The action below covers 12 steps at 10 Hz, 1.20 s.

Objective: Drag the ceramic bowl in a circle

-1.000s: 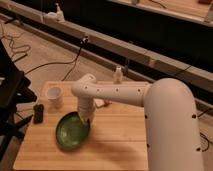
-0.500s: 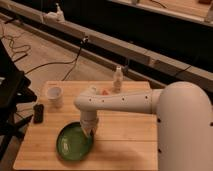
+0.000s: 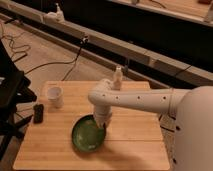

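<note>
Compared with the view half a second ago, you have the ceramic bowl (image 3: 88, 135) further toward the middle of the surface (image 3: 135, 142), away from the front-left corner it was nearing, and the arm's elbow has swung with it so the wrist now drops almost straight down over the bowl's far right edge. A full second ago the bowl sat higher up, closer to the white cup (image 3: 54, 96), so over the 2 earlier views it has travelled down and then back to the right. The jaws (image 3: 103, 124) are at the bowl's upper right rim, clamped on that edge. The rest of the bowl spreads out to the left and front of them. The bowl itself is wide, shallow and round, glossy green inside with a darker rim, and it is held up at a tilt above the front centre-left of the surface. The white cup stands well apart at the rear left, with 1 small dark object (image 3: 38, 113) just in front of it by the left edge.
</note>
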Tool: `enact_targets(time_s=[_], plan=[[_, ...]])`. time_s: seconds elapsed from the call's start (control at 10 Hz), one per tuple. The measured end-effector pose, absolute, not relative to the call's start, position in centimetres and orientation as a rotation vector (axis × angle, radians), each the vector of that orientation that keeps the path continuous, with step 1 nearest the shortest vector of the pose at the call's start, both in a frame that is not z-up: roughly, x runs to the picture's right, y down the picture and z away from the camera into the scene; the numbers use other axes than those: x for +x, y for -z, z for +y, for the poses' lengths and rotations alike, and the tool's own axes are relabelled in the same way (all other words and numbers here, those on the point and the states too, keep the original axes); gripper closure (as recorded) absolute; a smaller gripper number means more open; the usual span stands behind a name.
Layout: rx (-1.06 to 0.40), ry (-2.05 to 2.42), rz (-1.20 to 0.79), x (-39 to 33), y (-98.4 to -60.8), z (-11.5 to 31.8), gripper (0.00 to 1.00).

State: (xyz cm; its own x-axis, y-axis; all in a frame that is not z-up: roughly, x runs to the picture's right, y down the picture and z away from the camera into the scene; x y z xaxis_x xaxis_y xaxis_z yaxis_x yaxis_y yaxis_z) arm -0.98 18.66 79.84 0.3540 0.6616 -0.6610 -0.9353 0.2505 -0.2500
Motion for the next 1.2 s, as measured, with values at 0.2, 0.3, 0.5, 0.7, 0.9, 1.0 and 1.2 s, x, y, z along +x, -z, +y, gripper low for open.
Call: enact_targets(time_s=[0.2,0.3,0.5,0.7,0.9,1.0,1.2], plan=[[-0.687,-1.117,0.435,-4.0,-81.0,17.0,1.0],[-0.689,-1.077,0.411,-6.3,-81.3,16.8,1.0],[-0.708,-0.98,0.383,-9.8,-80.8,18.5,1.0],[-0.742,-0.877,0.377,-11.3,-79.7,22.1,1.0],[-0.785,-0.764,0.365,-13.0,-78.2,26.3,1.0],[-0.788,-0.754,0.374,-12.6,-78.1,27.1,1.0],[-0.766,-0.828,0.428,-9.1,-77.7,27.3,1.0]])
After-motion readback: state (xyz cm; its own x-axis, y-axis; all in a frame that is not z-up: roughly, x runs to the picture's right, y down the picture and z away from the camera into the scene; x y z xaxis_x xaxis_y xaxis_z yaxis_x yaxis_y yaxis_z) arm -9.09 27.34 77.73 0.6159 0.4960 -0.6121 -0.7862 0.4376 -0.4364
